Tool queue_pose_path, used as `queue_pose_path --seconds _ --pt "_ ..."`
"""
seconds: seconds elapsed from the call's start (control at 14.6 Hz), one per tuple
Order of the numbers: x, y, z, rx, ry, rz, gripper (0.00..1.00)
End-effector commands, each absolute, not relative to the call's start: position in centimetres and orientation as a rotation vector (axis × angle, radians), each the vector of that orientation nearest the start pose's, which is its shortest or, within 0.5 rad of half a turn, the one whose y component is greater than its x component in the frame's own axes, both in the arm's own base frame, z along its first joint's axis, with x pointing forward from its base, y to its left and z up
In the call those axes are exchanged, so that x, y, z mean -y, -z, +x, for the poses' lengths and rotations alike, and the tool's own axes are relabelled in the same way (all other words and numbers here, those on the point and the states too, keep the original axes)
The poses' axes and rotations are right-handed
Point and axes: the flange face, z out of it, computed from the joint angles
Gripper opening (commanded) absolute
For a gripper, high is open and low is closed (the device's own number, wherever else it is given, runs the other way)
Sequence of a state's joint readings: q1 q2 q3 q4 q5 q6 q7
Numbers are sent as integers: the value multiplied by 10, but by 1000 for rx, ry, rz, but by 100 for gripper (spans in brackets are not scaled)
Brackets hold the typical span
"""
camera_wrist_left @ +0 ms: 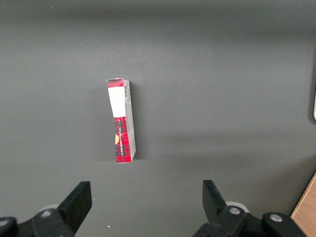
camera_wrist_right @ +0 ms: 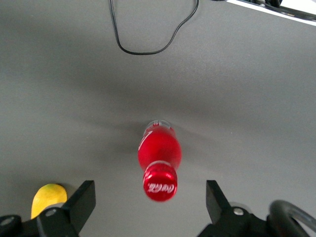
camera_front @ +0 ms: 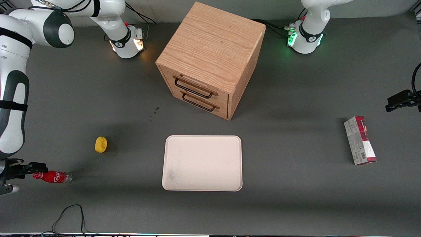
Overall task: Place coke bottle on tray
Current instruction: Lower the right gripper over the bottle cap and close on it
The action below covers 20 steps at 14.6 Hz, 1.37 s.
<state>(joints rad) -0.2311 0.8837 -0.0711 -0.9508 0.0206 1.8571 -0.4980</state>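
The coke bottle point(camera_front: 52, 176) stands upright on the grey table at the working arm's end, with its red cap toward my gripper and its clear base down on the table. In the right wrist view the bottle point(camera_wrist_right: 159, 158) shows cap-first. My right gripper point(camera_front: 33, 171) is well above the table at the cap end of the bottle. It is open wide point(camera_wrist_right: 150, 191), with the cap between the two black fingers and neither finger touching it. The cream tray point(camera_front: 204, 164) lies flat at the table's middle, well away from the bottle toward the parked arm's end. Nothing is on it.
A small yellow object point(camera_front: 101, 144) point(camera_wrist_right: 47, 198) lies between bottle and tray, farther from the front camera. A wooden two-drawer cabinet point(camera_front: 210, 56) stands farther back than the tray. A red-and-grey carton point(camera_front: 360, 140) point(camera_wrist_left: 121, 123) lies toward the parked arm's end. A black cable point(camera_front: 69, 214) point(camera_wrist_right: 148, 47) loops at the near edge.
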Motion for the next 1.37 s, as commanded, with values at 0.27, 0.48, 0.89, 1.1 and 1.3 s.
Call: queue_pose_path --seconds 0.27,0.48,0.89,1.1,1.3 --pt "221 -331 754 372 25 -3153 94" --pt "221 -330 754 372 22 -3153 87" --pt "220 -336 754 384 22 -3160 0" --pt "220 -338 753 400 17 -3156 0" --pt "215 -348 753 409 25 -3164 0"
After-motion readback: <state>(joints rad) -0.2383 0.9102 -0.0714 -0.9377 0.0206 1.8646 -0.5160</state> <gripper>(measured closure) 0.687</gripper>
